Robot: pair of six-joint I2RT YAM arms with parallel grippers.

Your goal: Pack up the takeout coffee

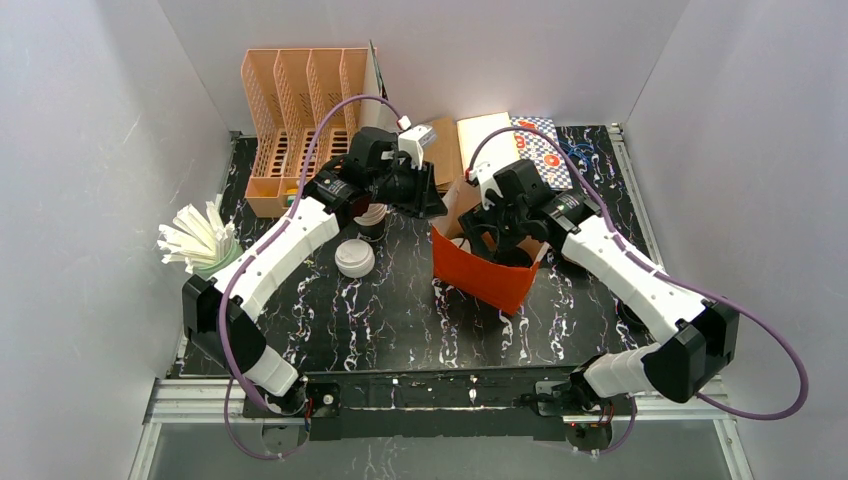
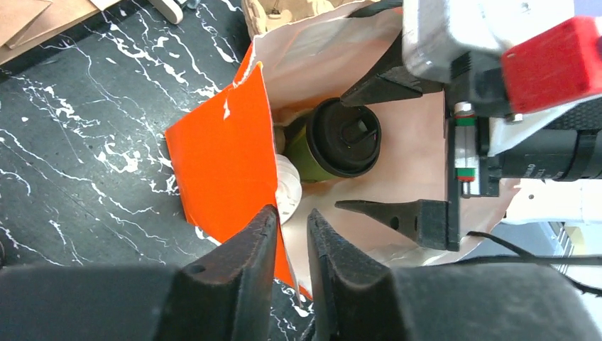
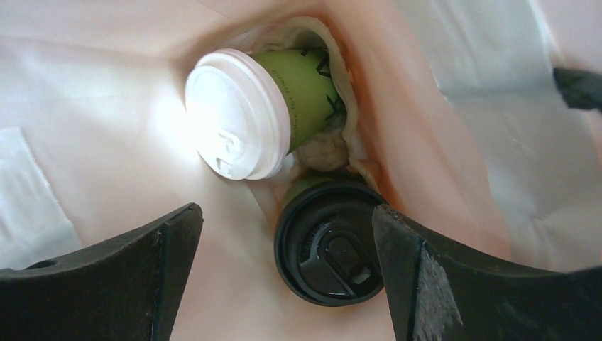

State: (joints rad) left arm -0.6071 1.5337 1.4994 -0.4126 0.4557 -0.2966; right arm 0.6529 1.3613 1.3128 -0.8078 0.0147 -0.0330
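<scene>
A black tabletop [image 1: 400,320] veined with white sits inside plain white walls. On it stands one orange paper bag [image 1: 485,280], pale inside, and both pincers are at its mouth.

The right pincer [image 3: 284,213] is spread wide and reaches down into the bag. Two takeout coffees lie below it. The black-lidded green cup [image 3: 328,245] sits between its fingers, just beside the right-hand one. The white-lidded green cup [image 3: 245,114] lies tilted just beyond the fingertips, a small gap between it and the first cup.

The white-lidded cup carries dark lettering, but too little shows to read it. No other writing is legible.

The left pincer [image 2: 291,234] is outside the bag with its fingers drawn narrow. The bag's orange wall edge runs into the gap between them, but I cannot tell whether they pinch it.

Behind the left pincer stands one peach-coloured slotted rack [image 1: 305,110]. One round white lid-like piece [image 1: 354,258] lies on the table near its wrist.
</scene>
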